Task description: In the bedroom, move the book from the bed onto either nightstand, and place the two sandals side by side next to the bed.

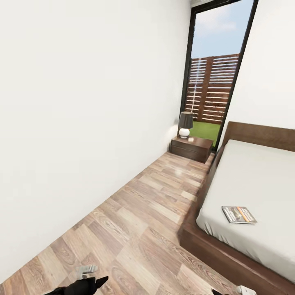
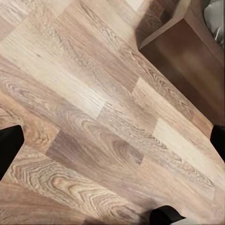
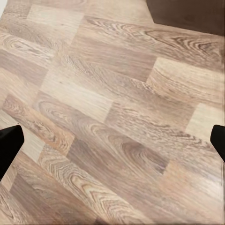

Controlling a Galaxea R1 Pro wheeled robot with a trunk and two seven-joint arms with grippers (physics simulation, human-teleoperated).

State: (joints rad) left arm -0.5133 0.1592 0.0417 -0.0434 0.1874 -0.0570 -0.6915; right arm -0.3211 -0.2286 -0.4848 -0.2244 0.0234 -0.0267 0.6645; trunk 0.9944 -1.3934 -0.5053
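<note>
Wood-plank floor (image 2: 93,108) beneath the open left claw (image 2: 112,140); bed (image 2: 187,51) corner nearby

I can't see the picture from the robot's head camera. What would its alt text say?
A thin book lies near the edge of a grey-mattressed bed on the right, beside a strip of wood-plank floor along a white wall. At the far end a dark nightstand carries a lamp before a tall window.

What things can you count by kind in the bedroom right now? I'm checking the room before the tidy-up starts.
Bed: 1
Book, lying on the mattress: 1
Nightstand: 1
Lamp, on the nightstand: 1
Window: 1
Total: 5
</note>
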